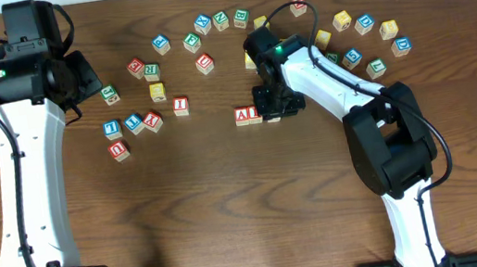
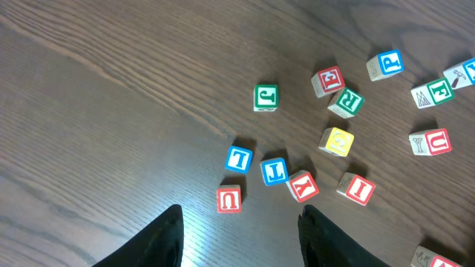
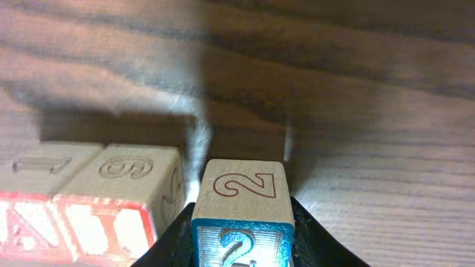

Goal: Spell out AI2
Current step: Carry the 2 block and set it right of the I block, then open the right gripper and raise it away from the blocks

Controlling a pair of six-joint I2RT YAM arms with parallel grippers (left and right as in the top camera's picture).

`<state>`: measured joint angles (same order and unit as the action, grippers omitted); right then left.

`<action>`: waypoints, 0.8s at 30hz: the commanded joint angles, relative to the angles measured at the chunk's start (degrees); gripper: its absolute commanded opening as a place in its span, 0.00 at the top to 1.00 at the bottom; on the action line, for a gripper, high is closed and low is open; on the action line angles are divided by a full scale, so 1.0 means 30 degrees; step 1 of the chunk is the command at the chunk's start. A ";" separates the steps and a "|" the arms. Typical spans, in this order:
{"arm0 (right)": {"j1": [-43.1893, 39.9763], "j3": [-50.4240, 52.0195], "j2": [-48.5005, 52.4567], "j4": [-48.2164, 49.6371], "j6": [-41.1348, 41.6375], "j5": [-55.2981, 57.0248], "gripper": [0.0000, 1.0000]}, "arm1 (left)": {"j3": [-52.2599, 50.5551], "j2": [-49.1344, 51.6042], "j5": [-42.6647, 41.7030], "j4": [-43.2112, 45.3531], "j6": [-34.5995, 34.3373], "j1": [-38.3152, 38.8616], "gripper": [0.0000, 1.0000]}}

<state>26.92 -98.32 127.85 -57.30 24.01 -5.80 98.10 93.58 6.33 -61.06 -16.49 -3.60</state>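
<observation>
The red-framed A block [image 1: 242, 115] and red-framed I block [image 1: 255, 113] stand side by side at the table's middle. My right gripper [image 1: 272, 107] is down just right of them and covers the 2 block in the overhead view. In the right wrist view the blue-framed 2 block [image 3: 241, 211] rests on the wood between my fingers [image 3: 308, 241], which lie against both its sides. A narrow gap separates it from the neighbouring red-framed block [image 3: 126, 196]. My left gripper [image 2: 239, 237] hangs open and empty above the table at the far left [image 1: 84, 78].
Loose letter blocks arc across the back, from a green one [image 1: 110, 95] to a blue one [image 1: 401, 45]. A second red-framed I block [image 1: 180, 106] and a yellow block [image 1: 157, 92] lie left of centre. A red U block [image 2: 228, 199] sits just ahead of my left fingers.
</observation>
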 commanded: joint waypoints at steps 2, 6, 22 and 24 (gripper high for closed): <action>-0.0015 -0.1399 -0.0284 -0.1005 -0.0787 -0.0903 0.68 | -0.0168 0.0240 0.0029 -0.0007 -0.0095 0.0058 0.51; -0.0240 -0.2594 -0.0284 -0.2244 -0.1035 -0.0780 0.68 | -0.0168 0.0240 0.0029 -0.0051 -0.0095 0.0058 0.51; -0.0852 -0.6091 -0.0291 -0.6382 -0.1639 -0.0386 0.99 | -0.0168 0.0240 -0.1559 -0.0066 -0.0095 0.0058 0.52; -0.0794 -0.5770 -0.0291 -0.6725 -0.1676 -0.0313 0.99 | -0.0168 0.0240 -0.1559 -0.0058 -0.0095 0.0058 0.52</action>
<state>24.45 -115.72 127.85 -76.79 19.86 -7.09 98.10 93.58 2.87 -61.10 -16.49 -3.53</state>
